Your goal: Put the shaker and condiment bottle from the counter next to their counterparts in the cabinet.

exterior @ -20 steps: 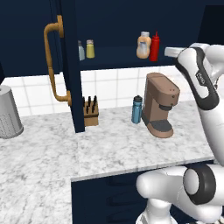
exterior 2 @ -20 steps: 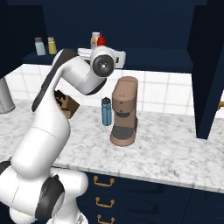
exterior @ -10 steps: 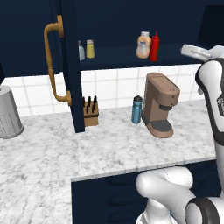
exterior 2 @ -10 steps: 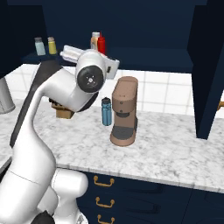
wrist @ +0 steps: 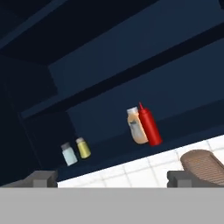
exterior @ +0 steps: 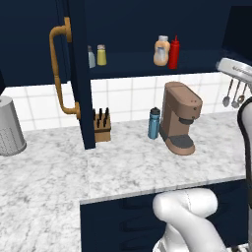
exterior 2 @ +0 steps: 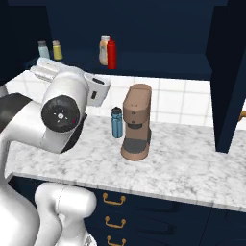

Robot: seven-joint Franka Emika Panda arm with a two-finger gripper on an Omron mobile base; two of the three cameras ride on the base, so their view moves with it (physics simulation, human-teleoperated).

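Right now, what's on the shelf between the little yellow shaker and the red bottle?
Only the peach bottle, touching the red bottle. From the shaker to it the shelf is bare, seen from the left base view.

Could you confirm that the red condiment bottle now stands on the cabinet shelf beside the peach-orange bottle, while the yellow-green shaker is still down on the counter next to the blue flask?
Not quite. The condiment bottle does stand beside the peach-orange bottle, but the shaker is not on the counter. The left base view shows it on the cabinet shelf, next to the grey shaker.
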